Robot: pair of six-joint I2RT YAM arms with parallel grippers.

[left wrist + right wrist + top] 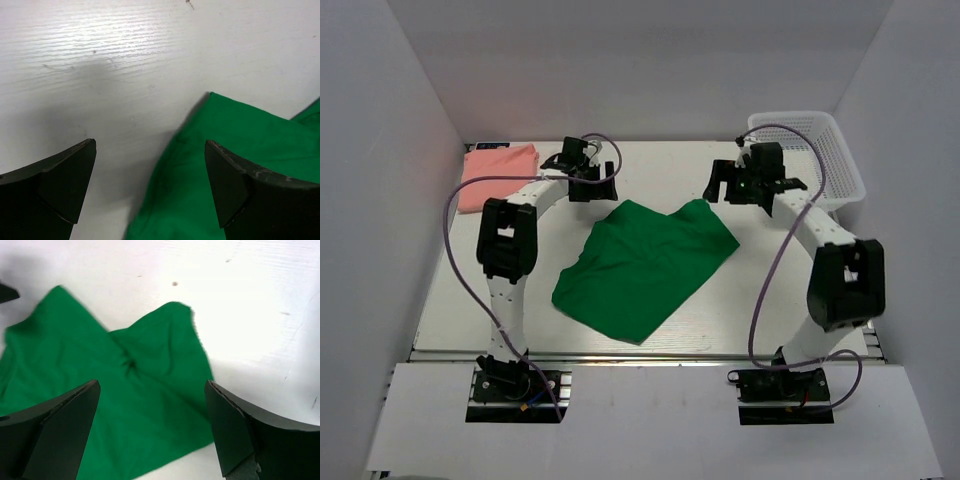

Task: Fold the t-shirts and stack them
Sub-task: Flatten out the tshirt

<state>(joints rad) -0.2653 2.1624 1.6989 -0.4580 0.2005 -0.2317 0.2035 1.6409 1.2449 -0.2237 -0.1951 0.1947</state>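
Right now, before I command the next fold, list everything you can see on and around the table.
green t-shirt: one, emerald green, lying rumpled at the table's centre
pink t-shirt: one, salmon pink, a flat rectangle in the far left corner
basket: one, white mesh, far right corner
table: one, white, under everything
left gripper: one, black, open, above the green t-shirt's far left edge
right gripper: one, black, open, above the green t-shirt's far right part
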